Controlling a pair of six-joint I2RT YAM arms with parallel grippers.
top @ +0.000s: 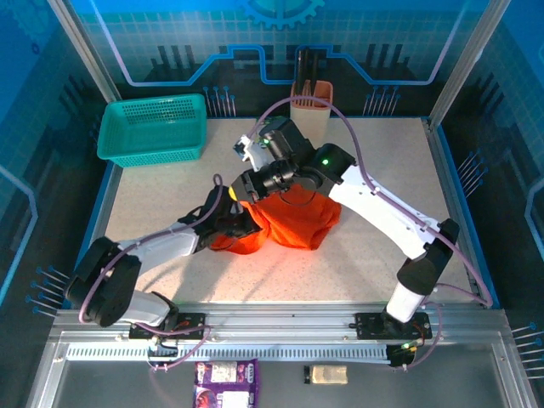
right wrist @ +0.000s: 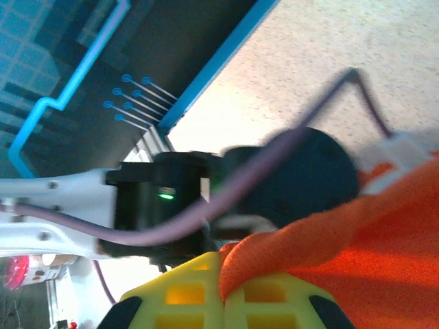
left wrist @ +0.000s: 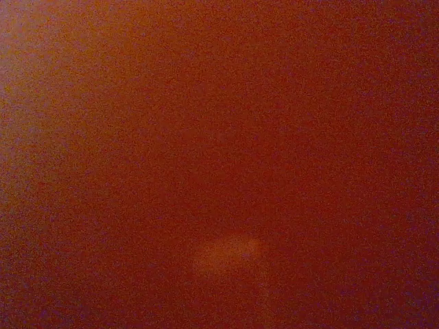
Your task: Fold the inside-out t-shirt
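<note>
Your right pincer point(right wrist: 223, 305) is clamped tight, its yellow fingers point(right wrist: 180, 301) pressed together on a raised fold of the inside-out t-shirt point(right wrist: 370, 253). That shirt hangs bunched and orange from that pincer over the table point(top: 382, 161), to the right of the teal basket point(top: 153, 127) and nearer the arm bases than it, well apart from it. Your left pincer point(top: 233, 218) sits at the shirt's edge on the basket's side, sunk into the cloth. Orange fabric blankets its wrist camera, so you cannot tell whether its jaws are open or closed.

One orange t-shirt point(top: 293, 223), one teal basket point(top: 151, 151), two robot arms point(top: 170, 242) point(top: 382, 204)
</note>
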